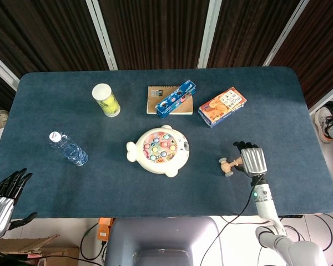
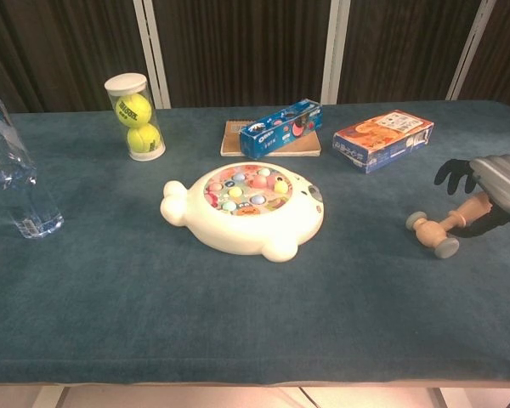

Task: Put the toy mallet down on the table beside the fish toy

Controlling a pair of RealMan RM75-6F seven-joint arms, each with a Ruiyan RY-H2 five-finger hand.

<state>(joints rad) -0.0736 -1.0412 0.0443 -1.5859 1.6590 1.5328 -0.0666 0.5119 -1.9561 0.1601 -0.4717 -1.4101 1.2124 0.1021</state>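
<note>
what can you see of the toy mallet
The toy mallet looks like pale wood: a short barrel head with grey end caps and a stubby handle. It lies on its side on the blue table, to the right of the fish toy and apart from it. Its handle end runs under the right hand; whether the fingers grip it cannot be told.

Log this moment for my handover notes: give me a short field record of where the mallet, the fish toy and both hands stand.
mallet: toy mallet lies on its side, head resting on the table, right of the fish toy
fish toy: fish toy flat at table centre, apart from the mallet
right hand: right hand over the handle end; whether it grips the handle cannot be told
left hand: left hand off the table's near left corner, fingers apart, holding nothing
other items: tennis ball tube, water bottle, two boxes at the back
</note>
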